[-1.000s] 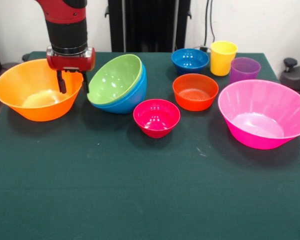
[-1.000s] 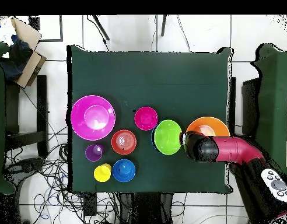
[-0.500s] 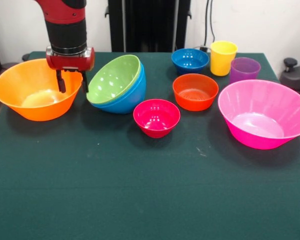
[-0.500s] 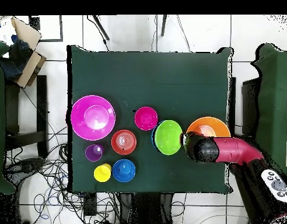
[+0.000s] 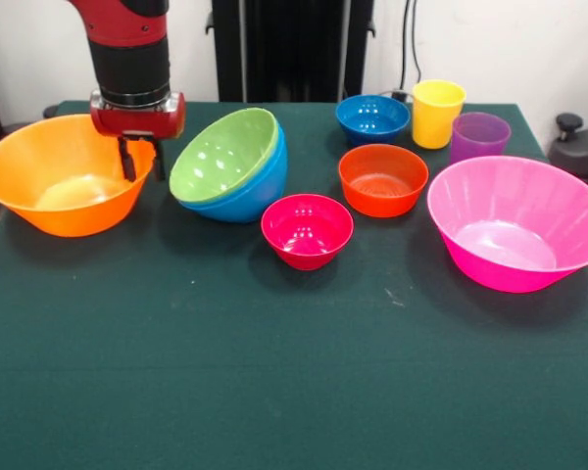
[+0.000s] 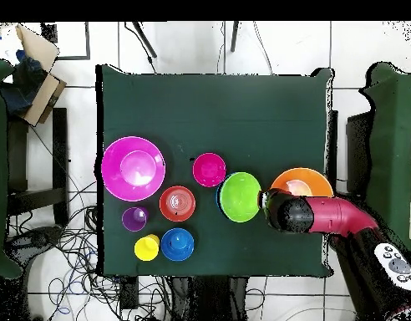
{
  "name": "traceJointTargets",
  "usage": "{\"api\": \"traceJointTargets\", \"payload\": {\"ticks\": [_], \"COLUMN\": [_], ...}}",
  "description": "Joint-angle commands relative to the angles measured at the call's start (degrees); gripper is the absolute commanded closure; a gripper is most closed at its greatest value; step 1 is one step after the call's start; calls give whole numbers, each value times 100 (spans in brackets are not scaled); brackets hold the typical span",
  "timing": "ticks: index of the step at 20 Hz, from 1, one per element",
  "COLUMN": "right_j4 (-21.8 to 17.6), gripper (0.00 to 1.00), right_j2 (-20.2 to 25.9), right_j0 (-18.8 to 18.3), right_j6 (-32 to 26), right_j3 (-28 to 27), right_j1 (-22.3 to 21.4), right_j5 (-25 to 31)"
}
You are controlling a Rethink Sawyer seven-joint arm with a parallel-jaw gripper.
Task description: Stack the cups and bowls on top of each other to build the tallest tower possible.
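Nothing that counts as a tower stands on the green table [image 5: 274, 382] yet. The only stacking is a green bowl [image 5: 220, 157] nested in a light blue bowl [image 5: 250, 201]. That pair lies tipped on its side near the middle, with its mouth turned up and toward the orange bowl.

The biggest piece, the pink bowl [image 5: 514, 225], sits alone at one end with its mouth up. The large orange bowl [image 5: 64, 191] is at the opposite end, and that is where the work is. The gripper [image 5: 143, 162] comes straight down on the edge nearest the green bowl, one finger inside the wall and one outside. The fingers are still open around the rim, so I judge the step to be the pick-up of this bowl. Its mouth faces up and may lean a little. Being round, it has no long side, only an upright axis.

The next move, I'd guess, is a pinch and a clean lift by that thin rim. The bowl will hang off-centre and want to swing, so it needs a slow carry to a base.

The orange-red bowl [image 5: 382, 181], crimson bowl [image 5: 307, 230] and dark blue bowl [image 5: 372, 117] sit upright and apart. The yellow cup [image 5: 438, 113] and purple cup [image 5: 478, 135] stand side by side at the back.
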Motion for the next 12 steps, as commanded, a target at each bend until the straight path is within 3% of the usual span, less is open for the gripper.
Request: {"api": "traceJointTargets", "payload": {"ticks": [1,12], "right_j4": [29,-55], "gripper": [100,100], "right_j2": [31,-12], "right_j0": [156,232], "right_j6": [238,259], "right_j3": [50,84], "right_j1": [-12,26], "right_j5": [-99,-199]}}
